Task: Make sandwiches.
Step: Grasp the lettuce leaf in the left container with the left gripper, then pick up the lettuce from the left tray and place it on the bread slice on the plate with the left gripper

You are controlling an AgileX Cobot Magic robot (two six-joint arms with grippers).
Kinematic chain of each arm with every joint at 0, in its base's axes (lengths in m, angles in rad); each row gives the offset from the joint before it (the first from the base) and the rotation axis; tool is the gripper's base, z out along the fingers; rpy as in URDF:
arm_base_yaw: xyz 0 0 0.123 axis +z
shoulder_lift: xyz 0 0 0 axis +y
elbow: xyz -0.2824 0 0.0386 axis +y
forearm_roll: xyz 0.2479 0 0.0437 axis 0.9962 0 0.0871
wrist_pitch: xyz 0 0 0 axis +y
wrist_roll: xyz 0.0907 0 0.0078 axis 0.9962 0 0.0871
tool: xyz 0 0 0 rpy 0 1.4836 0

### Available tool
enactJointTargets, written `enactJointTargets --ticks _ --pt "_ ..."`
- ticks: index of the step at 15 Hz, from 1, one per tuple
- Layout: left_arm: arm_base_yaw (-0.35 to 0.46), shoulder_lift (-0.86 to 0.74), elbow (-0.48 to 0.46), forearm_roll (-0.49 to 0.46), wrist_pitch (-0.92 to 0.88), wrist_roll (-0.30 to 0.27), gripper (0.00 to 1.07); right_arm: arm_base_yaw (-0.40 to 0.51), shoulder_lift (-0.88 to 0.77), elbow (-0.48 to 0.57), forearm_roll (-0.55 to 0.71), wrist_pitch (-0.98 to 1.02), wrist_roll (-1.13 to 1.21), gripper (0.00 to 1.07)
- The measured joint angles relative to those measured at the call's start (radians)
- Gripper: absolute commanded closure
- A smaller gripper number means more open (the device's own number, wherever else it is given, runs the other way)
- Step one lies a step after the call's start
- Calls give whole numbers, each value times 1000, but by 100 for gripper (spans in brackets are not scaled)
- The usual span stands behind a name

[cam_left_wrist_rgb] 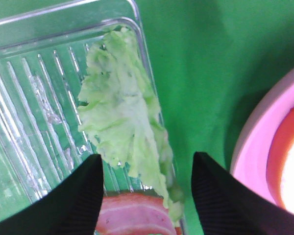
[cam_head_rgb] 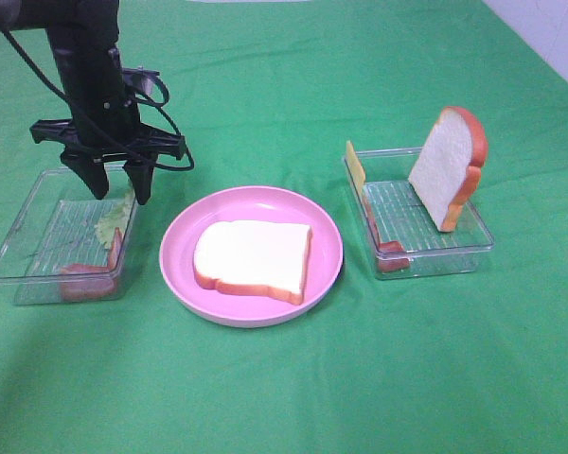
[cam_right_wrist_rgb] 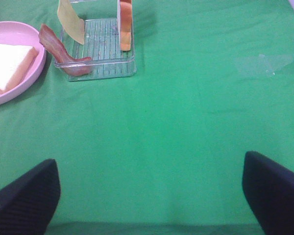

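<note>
No sandwiches show in any view. One white bread slice (cam_head_rgb: 253, 257) with an orange-brown crust lies flat on the pink plate (cam_head_rgb: 329, 248). My left gripper (cam_head_rgb: 119, 192) hangs open over the left clear tray (cam_head_rgb: 19, 246). Its fingers straddle a pale green lettuce leaf (cam_left_wrist_rgb: 120, 112) that leans on the tray's wall nearest the plate, with gaps on both sides. Bacon (cam_left_wrist_rgb: 132, 215) lies below the lettuce. The right clear tray (cam_head_rgb: 426, 241) holds an upright bread slice (cam_head_rgb: 448, 170), yellow cheese (cam_head_rgb: 357, 168) and bacon (cam_head_rgb: 386, 253). My right gripper (cam_right_wrist_rgb: 152, 196) is open over bare cloth, outside the exterior view.
Green cloth covers the whole table. The plate sits between the two trays, close to the left tray's wall. A faint clear patch (cam_right_wrist_rgb: 264, 64) lies on the cloth to the side of the right tray.
</note>
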Motion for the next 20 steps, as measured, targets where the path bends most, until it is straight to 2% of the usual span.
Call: enactJointTargets --ticks 5,6,9,15,20 --pt "0 0 0 -4 0 0 58 0 0 0 0 0 0 11" --pt "0 0 0 -12 0 0 64 0 0 0 0 0 0 11" --pt "0 0 0 -12 0 0 105 0 0 0 0 0 0 11" --pt "0 -7 0 -12 0 4 107 0 0 0 0 0 0 11" --pt "0 -150 0 -12 1 1 107 0 0 0 0 0 0 11"
